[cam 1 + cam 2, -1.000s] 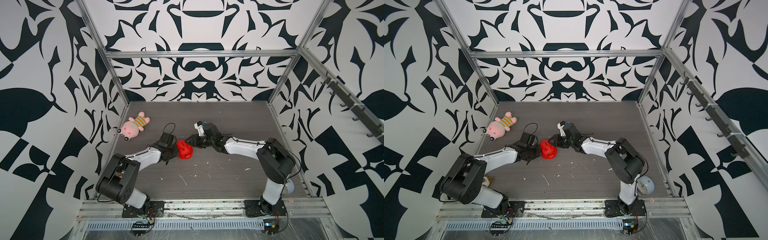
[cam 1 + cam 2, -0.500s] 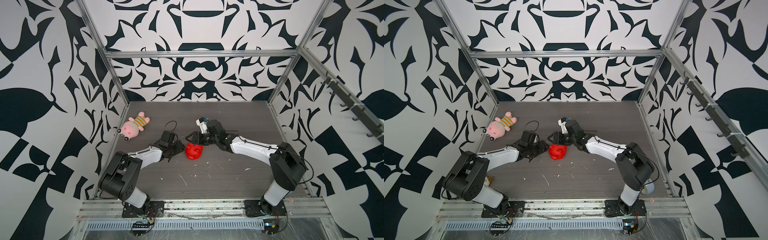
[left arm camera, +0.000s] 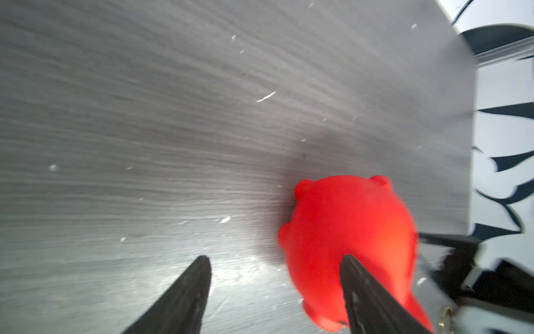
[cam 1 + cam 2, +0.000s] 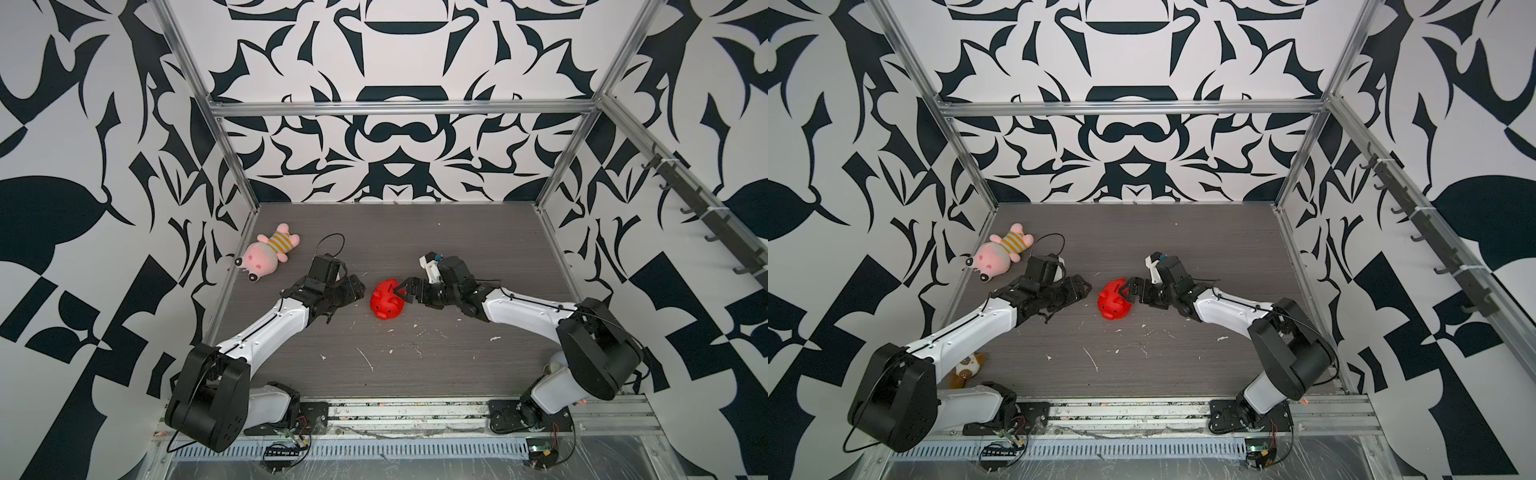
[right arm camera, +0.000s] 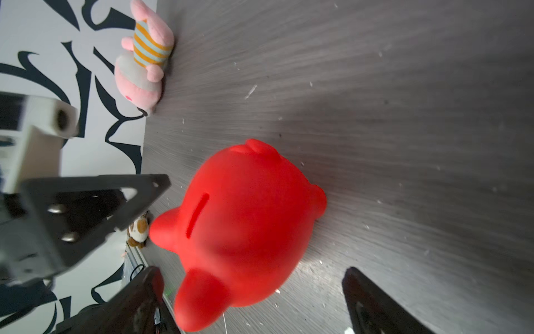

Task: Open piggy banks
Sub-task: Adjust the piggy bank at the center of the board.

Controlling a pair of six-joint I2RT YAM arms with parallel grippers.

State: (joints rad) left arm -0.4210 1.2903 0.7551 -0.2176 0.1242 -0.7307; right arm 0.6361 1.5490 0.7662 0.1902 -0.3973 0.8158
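Jaws on both arms are spread wide and grip nothing. In both top views the piggy bank (image 4: 386, 300) lies near the middle of the counter (image 4: 457, 374). The right jaws bracket its side and the left jaws stand just apart. In the left wrist view you see its legs (image 3: 300, 185) but no plug on the blurred belly. In the right wrist view its coin slot (image 5: 198, 214) faces you. You cannot confirm it is opened, and no writing is readable.

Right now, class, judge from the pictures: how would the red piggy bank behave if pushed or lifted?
The red piggy bank is rounded and seems to lie on its side, so a push would probably roll it. Its glossy plastic looks slippery to pinch. The coin slot suggests a hollow, fairly light shell.
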